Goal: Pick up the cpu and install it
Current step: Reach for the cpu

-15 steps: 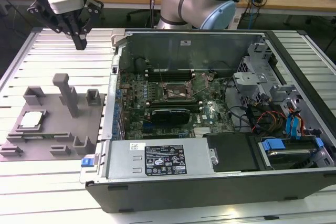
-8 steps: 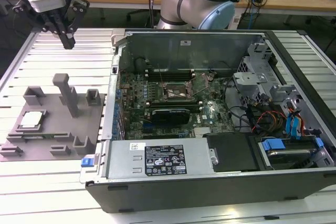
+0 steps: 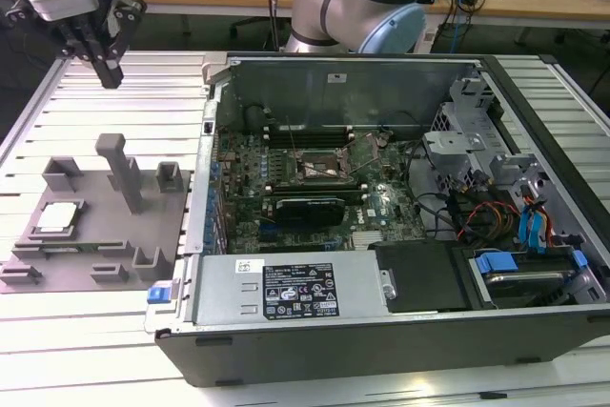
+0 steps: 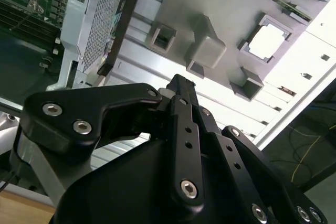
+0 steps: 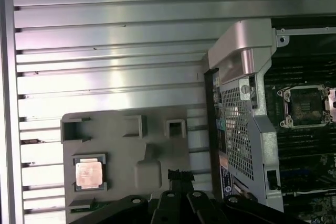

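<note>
Cpu [image 3: 57,216] seated in a pocket of grey fixture plate [image 3: 95,235], at the exterior view's left of open case [image 3: 381,345]; gripper [image 3: 111,75] hovering apart, fingers seemingly closed, empty; judged light, stiff, fragile; grip opposite edges.

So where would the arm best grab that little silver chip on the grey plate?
Probably by two opposite edges, coming straight down from above. The cpu lies flat, metal top up, in a shallow seat on the grey fixture plate, so only its thin sides offer a pinch.
</note>
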Controlling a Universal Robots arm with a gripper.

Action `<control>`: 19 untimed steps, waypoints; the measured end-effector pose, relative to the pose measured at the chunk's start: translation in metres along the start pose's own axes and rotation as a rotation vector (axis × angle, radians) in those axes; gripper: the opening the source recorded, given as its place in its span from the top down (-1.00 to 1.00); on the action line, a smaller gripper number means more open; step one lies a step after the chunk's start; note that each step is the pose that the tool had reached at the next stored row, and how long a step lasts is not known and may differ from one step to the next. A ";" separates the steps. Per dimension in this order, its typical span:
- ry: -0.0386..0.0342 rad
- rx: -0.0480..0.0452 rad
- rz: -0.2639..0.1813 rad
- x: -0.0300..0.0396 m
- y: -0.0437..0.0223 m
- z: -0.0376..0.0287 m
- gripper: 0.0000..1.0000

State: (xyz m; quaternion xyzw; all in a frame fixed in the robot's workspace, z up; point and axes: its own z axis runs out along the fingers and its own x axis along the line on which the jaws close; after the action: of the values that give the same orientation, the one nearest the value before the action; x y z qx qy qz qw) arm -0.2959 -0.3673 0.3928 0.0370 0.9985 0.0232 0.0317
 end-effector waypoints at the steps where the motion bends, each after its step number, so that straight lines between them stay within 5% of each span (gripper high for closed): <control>1: -0.0003 -0.0001 0.000 0.0017 0.0000 0.0000 0.79; 6: -0.0003 0.0000 0.000 0.0188 -0.0006 0.0012 0.79; 19: 0.0001 0.0000 0.000 0.0392 -0.0065 0.0163 0.79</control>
State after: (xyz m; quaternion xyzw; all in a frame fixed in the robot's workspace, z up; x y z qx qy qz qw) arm -0.3343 -0.3701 0.3739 0.0370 0.9985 0.0233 0.0316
